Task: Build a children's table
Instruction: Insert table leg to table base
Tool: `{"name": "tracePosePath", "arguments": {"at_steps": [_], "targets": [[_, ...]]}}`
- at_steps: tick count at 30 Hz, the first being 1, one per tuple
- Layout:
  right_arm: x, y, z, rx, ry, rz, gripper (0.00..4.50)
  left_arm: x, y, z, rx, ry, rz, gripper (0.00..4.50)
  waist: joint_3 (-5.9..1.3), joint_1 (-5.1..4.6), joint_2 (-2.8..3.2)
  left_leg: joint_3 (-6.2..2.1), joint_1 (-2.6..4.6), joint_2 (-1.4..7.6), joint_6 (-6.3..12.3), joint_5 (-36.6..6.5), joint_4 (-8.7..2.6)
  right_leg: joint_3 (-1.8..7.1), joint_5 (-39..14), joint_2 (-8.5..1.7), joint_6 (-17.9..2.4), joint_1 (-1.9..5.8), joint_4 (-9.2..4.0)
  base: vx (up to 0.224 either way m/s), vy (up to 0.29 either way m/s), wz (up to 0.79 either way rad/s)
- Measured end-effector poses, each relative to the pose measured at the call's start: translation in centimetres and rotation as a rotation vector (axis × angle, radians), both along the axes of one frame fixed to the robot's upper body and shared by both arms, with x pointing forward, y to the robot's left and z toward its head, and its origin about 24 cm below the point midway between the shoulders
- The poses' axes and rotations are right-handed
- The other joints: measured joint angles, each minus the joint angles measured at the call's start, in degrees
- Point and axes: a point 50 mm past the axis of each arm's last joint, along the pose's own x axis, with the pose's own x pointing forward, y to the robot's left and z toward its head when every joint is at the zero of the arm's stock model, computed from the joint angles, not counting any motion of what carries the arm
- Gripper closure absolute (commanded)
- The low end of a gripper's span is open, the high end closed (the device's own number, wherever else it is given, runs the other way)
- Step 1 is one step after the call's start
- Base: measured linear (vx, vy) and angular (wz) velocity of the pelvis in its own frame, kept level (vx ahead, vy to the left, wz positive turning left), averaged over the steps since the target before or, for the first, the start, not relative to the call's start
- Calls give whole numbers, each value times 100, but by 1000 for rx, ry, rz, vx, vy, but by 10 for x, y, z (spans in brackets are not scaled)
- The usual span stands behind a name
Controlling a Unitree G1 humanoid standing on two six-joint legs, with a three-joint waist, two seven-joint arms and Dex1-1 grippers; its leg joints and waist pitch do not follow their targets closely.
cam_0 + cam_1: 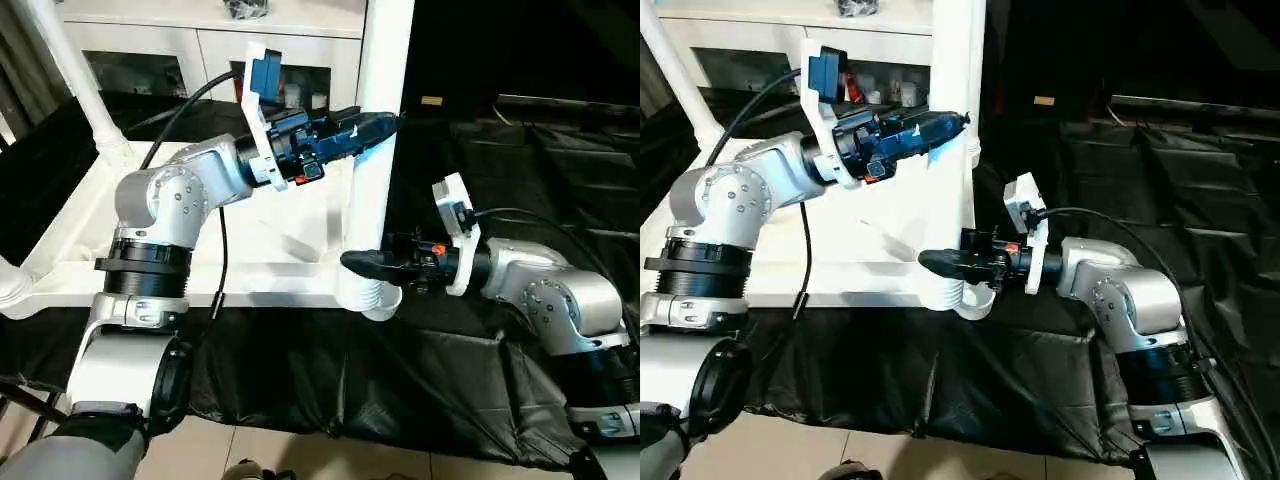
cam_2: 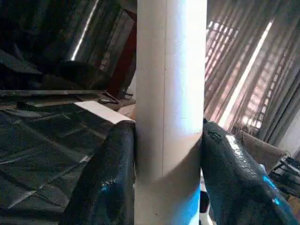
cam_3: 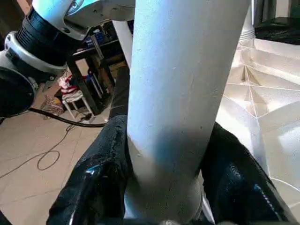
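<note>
The children's table lies upside down: its white tabletop (image 1: 270, 235) rests on black cloth, ribbed underside (image 3: 262, 103) up. A white leg (image 1: 380, 60) stands upright in the near right corner socket (image 1: 372, 297). High on that leg, my left gripper (image 1: 375, 128) is shut on it, a black finger (image 2: 105, 183) pressed to each side of the tube (image 2: 171, 93). My right gripper (image 1: 360, 265) is shut on the same leg (image 3: 183, 84) just above the socket, fingers (image 3: 98, 178) hugging both sides. A second leg (image 1: 75, 70) rises from the far left corner.
A white glass-door cabinet (image 1: 210, 40) stands right behind the tabletop. Black cloth (image 1: 520, 170) covers the floor to the right and in front. Bare tile floor (image 1: 300, 450) shows at the near edge. A black cable (image 1: 222, 250) hangs from my left arm across the tabletop.
</note>
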Motion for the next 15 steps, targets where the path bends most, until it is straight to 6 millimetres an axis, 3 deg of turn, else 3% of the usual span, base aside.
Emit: {"name": "tracePosePath", "arguments": {"at_steps": [15], "targets": [[0,-2,1,-4,-1,-4,262,0,-3,-1,-11,3,12,273,0,1,0,0,-2,0,7,4,0,0,0,0,0,0,-1,0,0,0]]}}
